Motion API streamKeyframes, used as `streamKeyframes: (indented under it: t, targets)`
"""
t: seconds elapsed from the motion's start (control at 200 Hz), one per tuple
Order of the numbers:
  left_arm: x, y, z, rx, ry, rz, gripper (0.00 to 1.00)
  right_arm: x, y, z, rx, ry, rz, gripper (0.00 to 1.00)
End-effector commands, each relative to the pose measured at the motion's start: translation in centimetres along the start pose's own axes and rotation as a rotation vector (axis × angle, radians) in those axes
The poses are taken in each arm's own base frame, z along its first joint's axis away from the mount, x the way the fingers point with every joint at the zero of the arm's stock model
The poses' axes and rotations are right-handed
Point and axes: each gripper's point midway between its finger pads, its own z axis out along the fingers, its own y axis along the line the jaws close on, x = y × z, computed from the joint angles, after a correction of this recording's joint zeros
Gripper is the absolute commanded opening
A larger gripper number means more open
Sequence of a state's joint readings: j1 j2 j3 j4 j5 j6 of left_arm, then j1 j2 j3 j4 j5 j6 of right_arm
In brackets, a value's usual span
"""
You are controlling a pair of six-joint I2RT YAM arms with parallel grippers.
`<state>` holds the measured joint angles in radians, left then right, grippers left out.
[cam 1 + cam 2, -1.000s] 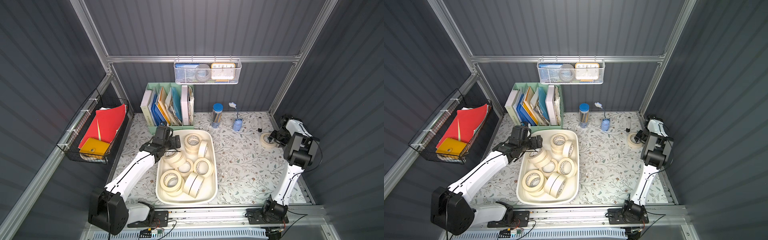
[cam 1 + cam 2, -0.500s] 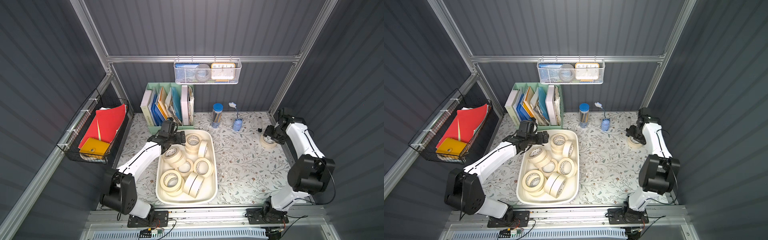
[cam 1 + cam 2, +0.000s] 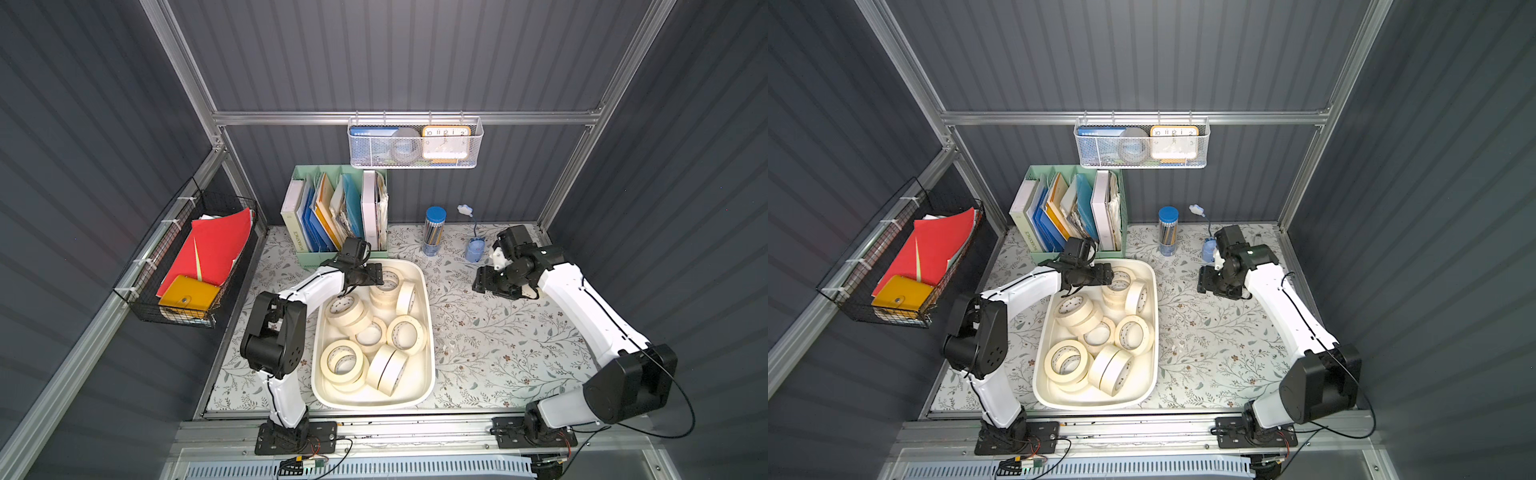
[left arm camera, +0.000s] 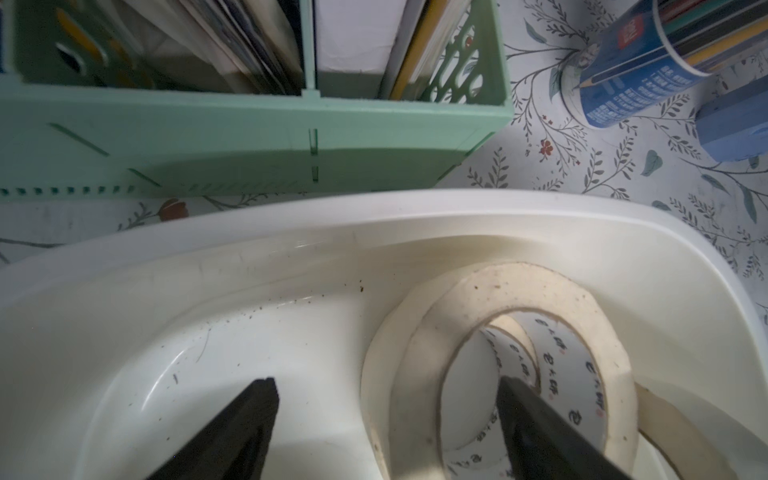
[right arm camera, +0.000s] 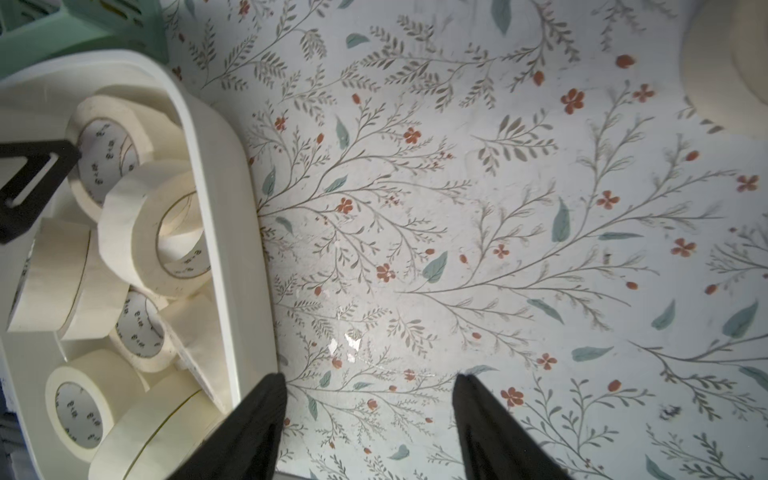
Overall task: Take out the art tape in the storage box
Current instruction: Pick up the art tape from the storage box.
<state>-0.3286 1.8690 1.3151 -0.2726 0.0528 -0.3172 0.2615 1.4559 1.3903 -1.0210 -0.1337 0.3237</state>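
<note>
Storage box (image 3: 374, 404) sits left-centre by the worktop's (image 3: 478, 345) front edge, art tape (image 3: 388, 369) piled inside. L gripper (image 4: 384, 386) jaws spread at its back end, a roll's wall btwn. R gripper (image 5: 370, 380) jaws spread over bare floral worktop right of the box; loose roll (image 5: 727, 62) nearby.

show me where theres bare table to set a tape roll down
Widest bare patch: floral table between the storage box rim and the right arm, beside the open right gripper. Crowded: the back edge by the file holder and pencil tube, and the box itself.
</note>
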Motion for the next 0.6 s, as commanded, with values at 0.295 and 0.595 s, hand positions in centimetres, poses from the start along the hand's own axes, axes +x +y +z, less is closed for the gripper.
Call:
streamKeyframes:
  t: [0.295,0.595]
  targets:
    - [1.1,-0.6,2.1,-0.014,0.056,0.033,0.6,4.0,4.4,-0.1,-0.035,0.049,-0.104,0.65]
    - [0.4,-0.3,0.7,-0.045,0.033,0.041,0.3,3.7,8.0,0.0,-0.078,0.039,-0.169,0.64]
